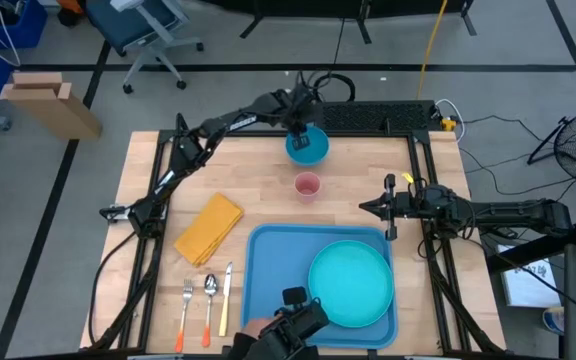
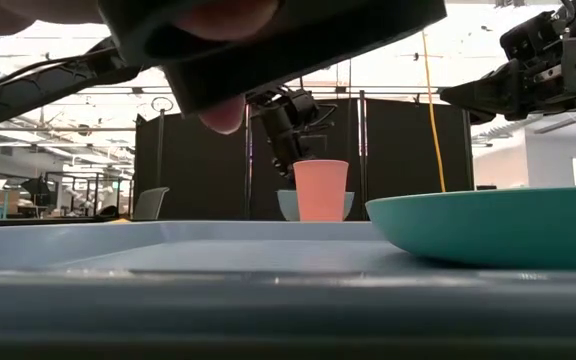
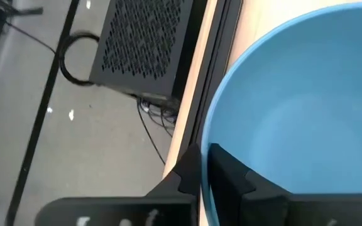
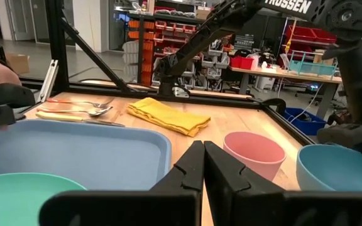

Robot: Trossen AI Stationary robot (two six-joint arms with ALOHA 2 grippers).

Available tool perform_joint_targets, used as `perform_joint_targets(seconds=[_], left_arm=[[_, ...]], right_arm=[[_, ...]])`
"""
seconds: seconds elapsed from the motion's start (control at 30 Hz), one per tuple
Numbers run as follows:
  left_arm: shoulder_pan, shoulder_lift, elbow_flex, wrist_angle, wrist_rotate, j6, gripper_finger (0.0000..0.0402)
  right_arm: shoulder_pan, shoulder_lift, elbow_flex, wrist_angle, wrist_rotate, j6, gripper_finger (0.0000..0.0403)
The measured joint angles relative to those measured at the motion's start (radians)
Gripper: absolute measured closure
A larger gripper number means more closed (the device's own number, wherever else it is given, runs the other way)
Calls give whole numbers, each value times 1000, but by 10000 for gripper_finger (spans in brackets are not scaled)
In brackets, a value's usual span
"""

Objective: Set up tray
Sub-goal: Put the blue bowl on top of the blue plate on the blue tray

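The blue tray (image 1: 268, 270) lies at the table's near middle with the round turquoise plate (image 1: 350, 283) on it. A small blue bowl (image 1: 310, 150) is at the table's far middle, and a pink cup (image 1: 308, 186) stands just near of it. My left gripper (image 1: 296, 130) is shut on the bowl; the left wrist view shows its fingers (image 3: 184, 176) at the bowl (image 3: 294, 113). My right gripper (image 1: 368, 207) is shut and empty, level above the table to the right of the cup (image 4: 253, 154). My left gripper holds the bowl by its rim (image 3: 207, 135) on the far left side. One finger (image 3: 228, 169) is inside the bowl and the other outside. The fingers come from above, pointing down (image 2: 288, 140). The bowl sits upright; I cannot tell whether it is clear of the table.
A folded yellow napkin (image 1: 209, 228) lies left of the tray, with a fork (image 1: 186, 300), spoon (image 1: 209, 295) and knife (image 1: 226, 295) near of it. A person's hand with a dark device (image 1: 288, 322) reaches over the tray's near edge. A black box (image 1: 378, 118) stands behind the bowl.
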Motion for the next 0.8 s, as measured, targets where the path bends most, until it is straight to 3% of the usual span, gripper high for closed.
perform_joint_targets(seconds=[0.3,0.5,0.67,0.8], left_arm=[[9,-1,39,-16,17,-14,391],[56,-78,56,-24,152,-122,393],[109,-165,61,-99,334,-242,393],[112,-227,57,-217,341,-237,393]], right_arm=[[0,0,0,0,0,-1,403],[0,0,0,1,0,6,403],[0,0,0,1,-2,12,403],[0,0,0,1,-2,12,403]])
